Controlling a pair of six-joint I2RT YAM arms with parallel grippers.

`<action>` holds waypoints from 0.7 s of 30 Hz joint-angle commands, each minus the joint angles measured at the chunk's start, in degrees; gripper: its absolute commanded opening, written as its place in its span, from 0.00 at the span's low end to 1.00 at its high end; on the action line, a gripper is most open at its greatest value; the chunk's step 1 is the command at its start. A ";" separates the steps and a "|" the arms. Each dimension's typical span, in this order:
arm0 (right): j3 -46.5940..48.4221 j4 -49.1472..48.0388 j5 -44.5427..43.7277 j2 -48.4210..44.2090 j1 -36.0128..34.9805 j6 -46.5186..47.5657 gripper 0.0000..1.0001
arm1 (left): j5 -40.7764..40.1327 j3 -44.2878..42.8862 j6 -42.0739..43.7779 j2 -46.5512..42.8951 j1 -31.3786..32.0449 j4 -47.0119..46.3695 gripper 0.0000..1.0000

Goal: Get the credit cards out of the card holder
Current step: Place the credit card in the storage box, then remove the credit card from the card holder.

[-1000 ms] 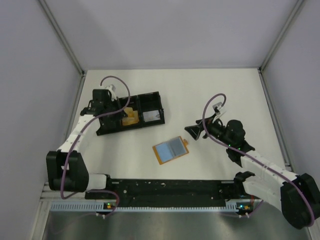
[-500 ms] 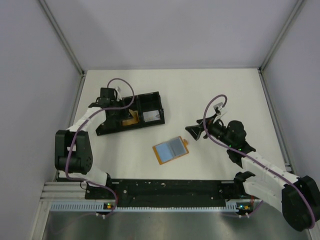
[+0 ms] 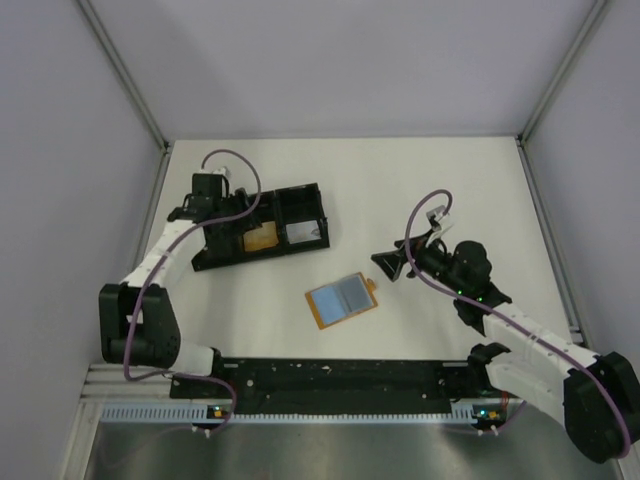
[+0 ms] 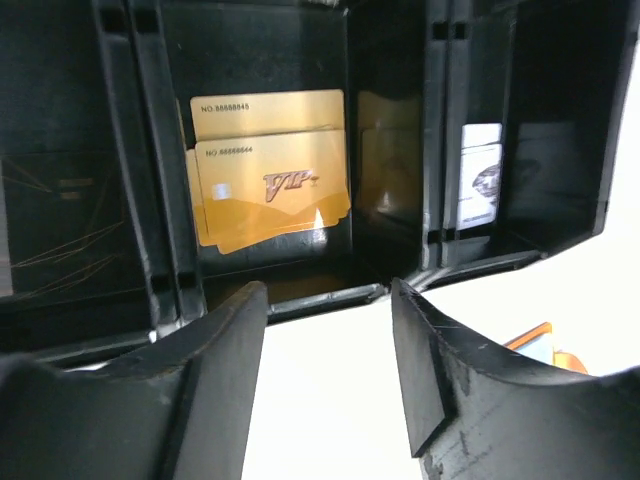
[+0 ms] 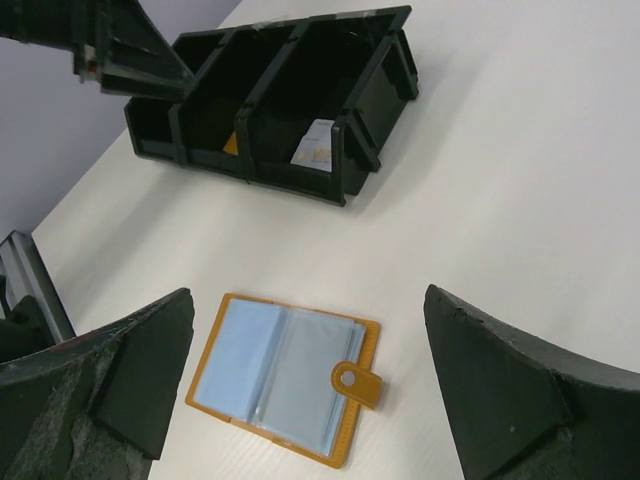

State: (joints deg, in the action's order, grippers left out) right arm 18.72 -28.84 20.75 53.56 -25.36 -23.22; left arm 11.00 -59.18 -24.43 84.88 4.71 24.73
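White table [image 3: 450, 190], grey walls. I see the card holder [image 3: 341, 299] lying open mid-table, apart from the black tray [image 5: 290, 180]. Gold cards [image 4: 270, 185] sit in the tray's middle bin, a whitish card [image 4: 482, 185] in the next. L gripper [image 4: 325, 300] is at the tray's edge, fingers parted, empty. R gripper [image 5: 308, 300] is near the holder, spread wide, empty.

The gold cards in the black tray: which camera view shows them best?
The left wrist view: the gold cards lie close and large, their print readable. The top view shows only a small gold patch; the right wrist view, just a sliver.
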 commanded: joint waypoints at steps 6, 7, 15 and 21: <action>5.88 9.58 -1.51 -1.09 0.23 2.48 0.96 | -3.45 0.28 0.52 -18.33 3.19 1.55 0.68; 6.41 10.55 -1.24 -1.00 0.23 2.31 0.96 | -2.84 1.77 -0.44 -20.09 4.33 0.68 0.69; 10.02 19.60 -3.43 0.49 -5.82 1.69 0.95 | -1.78 16.53 -10.19 -30.03 23.13 -13.45 0.73; 10.11 20.67 -5.37 3.47 -10.93 -1.99 0.92 | -1.86 28.05 -17.23 -27.41 34.21 -30.24 0.72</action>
State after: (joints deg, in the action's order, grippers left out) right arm 26.37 -9.54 17.50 55.00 -33.85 -22.65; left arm 9.13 -36.14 -35.40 55.55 33.74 9.82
